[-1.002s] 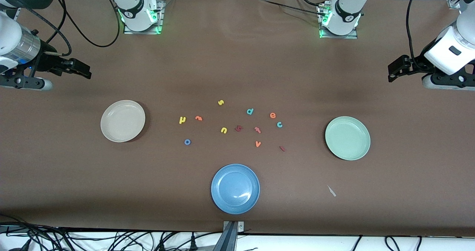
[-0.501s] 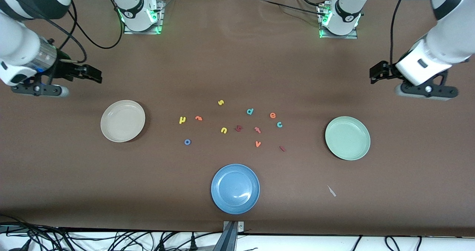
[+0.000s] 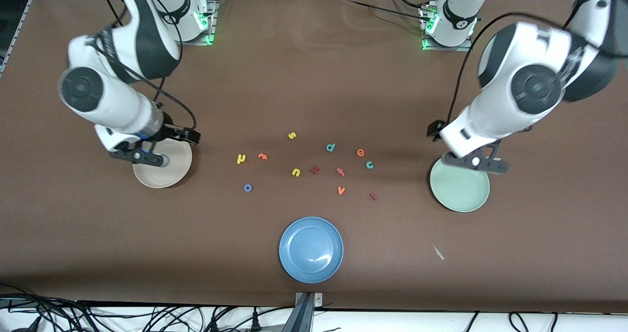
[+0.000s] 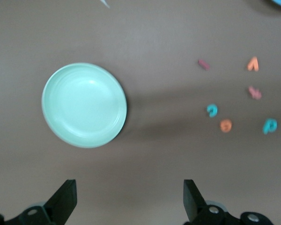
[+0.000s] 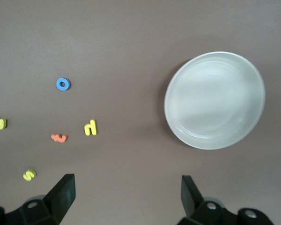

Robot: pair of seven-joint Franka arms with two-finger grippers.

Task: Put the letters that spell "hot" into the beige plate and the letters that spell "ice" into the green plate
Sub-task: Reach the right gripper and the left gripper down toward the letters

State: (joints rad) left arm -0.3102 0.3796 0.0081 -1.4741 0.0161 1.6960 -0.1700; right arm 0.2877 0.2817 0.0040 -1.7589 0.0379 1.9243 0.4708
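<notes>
Both grippers open and empty, left gripper (image 4: 126,206) near green plate (image 3: 466,194), right gripper (image 5: 124,204) over beige plate (image 3: 169,175)

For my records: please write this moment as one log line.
left gripper: open, over green plate | right gripper: open, over beige plate | letters: none moved

Brown table (image 3: 314,77) carries a blue plate (image 3: 311,249), nearest the front cam, w/ nothing in it. Loose distractor letters lie mid-table: yellow s (image 3: 292,136) farthest from cam; teal d (image 3: 330,147) a bit nearer, toward left arm's end; yellow n (image 3: 296,172) beside dark red letter (image 3: 315,169), shape unclear; pinkish-red t (image 3: 340,171) just past that; orange v (image 3: 341,190) nearer cam than the t. Small pale scrap (image 3: 438,252) lies apart, toward left arm's end, about level w/ blue plate.
</notes>
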